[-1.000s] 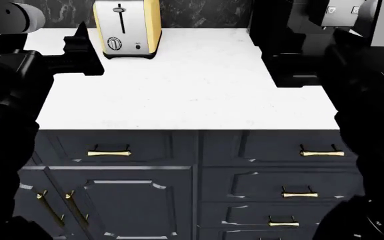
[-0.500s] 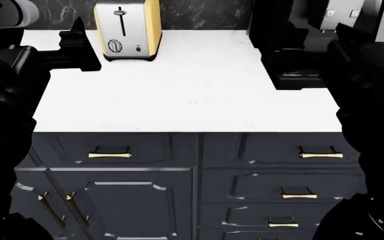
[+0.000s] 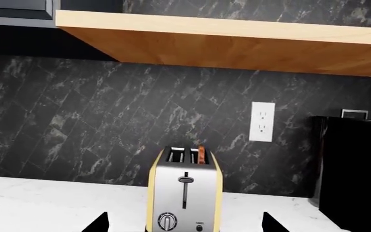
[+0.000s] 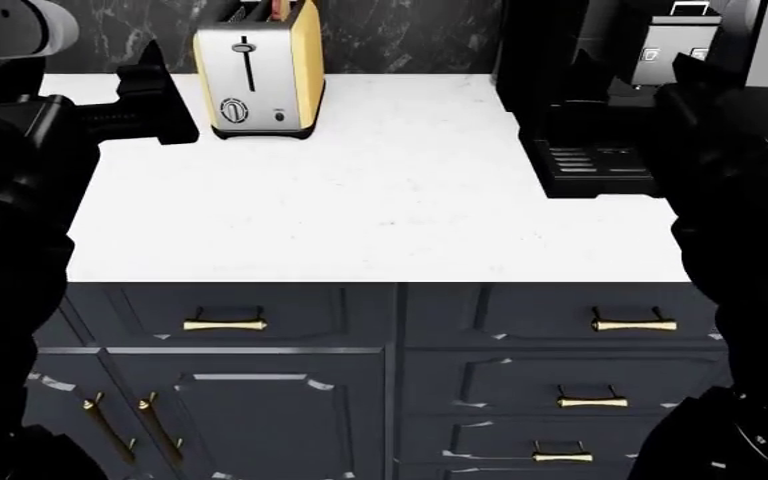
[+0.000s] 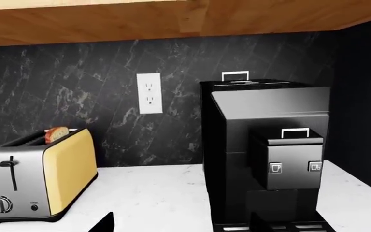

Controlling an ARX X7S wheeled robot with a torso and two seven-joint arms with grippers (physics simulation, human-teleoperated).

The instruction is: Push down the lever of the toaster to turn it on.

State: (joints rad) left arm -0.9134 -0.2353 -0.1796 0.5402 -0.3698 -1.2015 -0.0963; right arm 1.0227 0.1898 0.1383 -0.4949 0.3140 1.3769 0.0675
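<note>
the left hand (image 4: 157,95), fingers apart, hovers near the yellow-sided steel-faced toaster (image 4: 260,68); bring one fingertip above the small black lever (image 3: 185,180), then press straight down. right hand's state: cannot tell.

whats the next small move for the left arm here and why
Probably advance the left gripper toward the toaster and raise it above the lever. The lever sits at the top of its slot, unpressed, and the gripper is short of the steel face, touching nothing.
</note>
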